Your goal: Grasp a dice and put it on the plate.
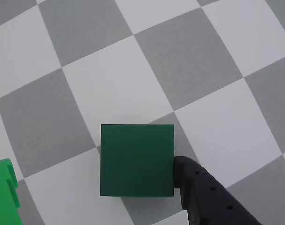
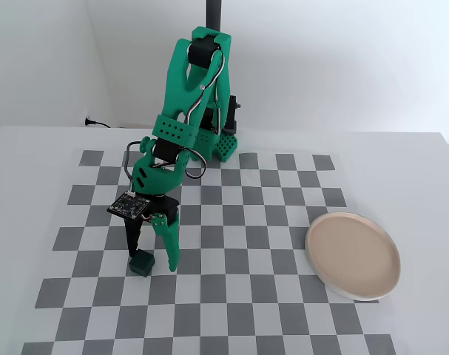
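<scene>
The dice (image 2: 142,263) sits flat on the checkerboard (image 2: 231,222), near that mat's front-left part in the fixed view, with its top face plain dark green. The arm (image 2: 187,126) bends down over the dice, and the fingers (image 2: 150,260) stand spread around it: the black finger (image 2: 133,240) comes down at the dice's left side in the fixed view, and the green finger (image 2: 169,244) reaches the mat just right of the dice.

In the wrist view the dice (image 1: 136,160) fills the lower middle. The black finger (image 1: 205,197) touches the dice's right edge, while the green finger (image 1: 3,194) shows only at the lower left corner, well apart from the dice's left edge with bare mat between. So the fingers are parted and not clamped on the dice; only one of them is against it.

The plate (image 2: 353,255) lies on the bench (image 2: 32,148), well to the right of the dice in the fixed view, overlapping the checkerboard's right edge. Its beige-pink face holds nothing. A small circuit board (image 2: 129,204) on the arm's wrist hangs above the dice.
</scene>
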Available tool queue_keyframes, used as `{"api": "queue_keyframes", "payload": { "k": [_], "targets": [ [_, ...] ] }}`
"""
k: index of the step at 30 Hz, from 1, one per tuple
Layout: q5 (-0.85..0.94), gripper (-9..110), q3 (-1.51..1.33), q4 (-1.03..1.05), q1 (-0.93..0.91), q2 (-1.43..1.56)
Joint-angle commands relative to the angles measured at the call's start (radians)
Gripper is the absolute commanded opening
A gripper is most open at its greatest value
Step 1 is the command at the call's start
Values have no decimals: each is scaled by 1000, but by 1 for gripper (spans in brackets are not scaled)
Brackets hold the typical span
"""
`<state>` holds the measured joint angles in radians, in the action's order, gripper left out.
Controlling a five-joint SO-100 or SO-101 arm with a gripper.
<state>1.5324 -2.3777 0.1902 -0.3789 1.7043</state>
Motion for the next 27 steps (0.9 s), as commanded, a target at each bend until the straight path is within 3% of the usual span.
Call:
{"api": "queue_keyframes", "payload": {
  "k": [1,27],
  "targets": [
    [-3,31,31,3,14,66],
    [0,30,37,-103,-8,-74]
  ]
}}
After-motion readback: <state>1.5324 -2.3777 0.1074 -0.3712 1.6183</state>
